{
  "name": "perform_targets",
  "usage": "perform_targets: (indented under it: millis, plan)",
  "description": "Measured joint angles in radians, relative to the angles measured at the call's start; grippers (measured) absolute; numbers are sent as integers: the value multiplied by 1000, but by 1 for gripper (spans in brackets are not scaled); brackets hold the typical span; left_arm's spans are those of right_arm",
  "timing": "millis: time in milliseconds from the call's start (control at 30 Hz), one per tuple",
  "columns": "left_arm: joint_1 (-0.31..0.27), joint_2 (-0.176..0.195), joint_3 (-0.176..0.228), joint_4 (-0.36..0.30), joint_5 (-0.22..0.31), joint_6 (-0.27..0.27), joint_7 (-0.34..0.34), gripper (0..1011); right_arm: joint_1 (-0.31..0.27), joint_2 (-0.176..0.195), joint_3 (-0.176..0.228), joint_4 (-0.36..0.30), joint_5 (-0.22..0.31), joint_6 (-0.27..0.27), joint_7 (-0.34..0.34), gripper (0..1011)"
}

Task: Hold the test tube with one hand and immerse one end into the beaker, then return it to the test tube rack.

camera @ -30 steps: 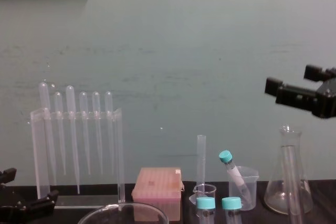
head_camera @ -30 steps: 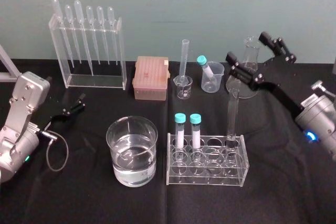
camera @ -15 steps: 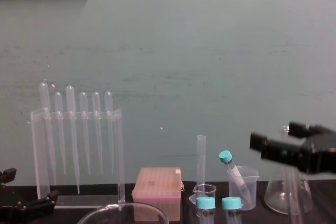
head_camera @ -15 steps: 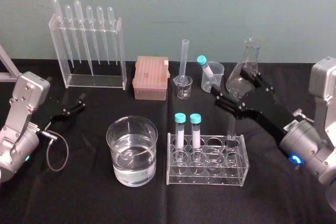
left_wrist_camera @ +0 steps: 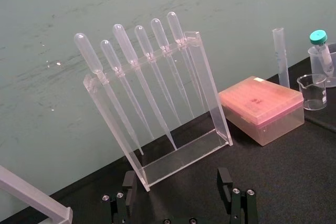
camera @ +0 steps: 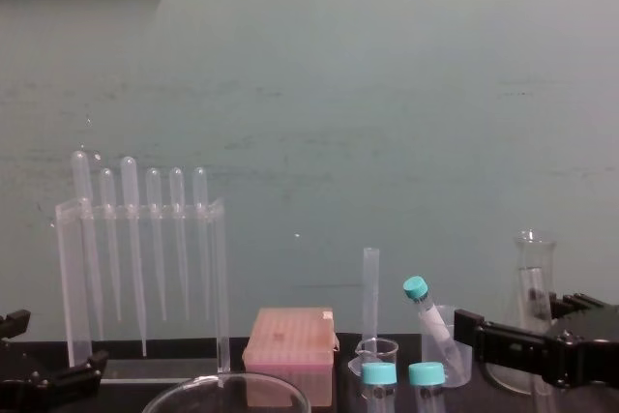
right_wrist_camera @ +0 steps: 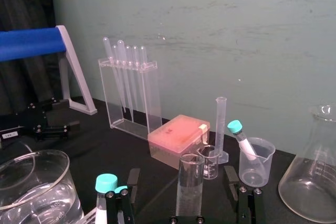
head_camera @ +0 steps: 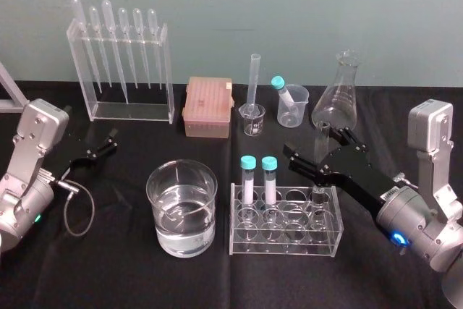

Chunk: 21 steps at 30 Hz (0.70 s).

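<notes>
Down from up by the flask [head_camera: 340, 103], my right pincer [head_camera: 318, 150] now sits level with the test tube [head_camera: 322, 134], its fingers spread wide on either side; I can't see any contact. That tube stands in the rack's [head_camera: 286, 240] rear right hole. Grasping, dipping into the beaker [head_camera: 182, 208] and returning are all left. My left pincer [head_camera: 101, 151] lies wide open at the counter's [head_camera: 130, 265] left.

A matt black cloth covers the worktop [head_camera: 116, 273]. The wide clear glass beaker [head_camera: 153, 215] and the long clear glass test tube [head_camera: 322, 135] look smooth and glossy, like the clear acrylic rack [head_camera: 286, 240]. The salmon-pink box [head_camera: 207, 106] is dull plastic; the right hand [head_camera: 318, 153] is matt black.
</notes>
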Motion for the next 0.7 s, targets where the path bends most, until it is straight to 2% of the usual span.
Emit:
perform_targets:
  millis: [267,700]
  plan:
    - [0,0,0,0,0,0,0,1000,-5,-14,20,5,-14,3,5,1000]
    - [0,0,0,0,0,0,0,1000,-5,-12,18,5,-14,3,6,1000]
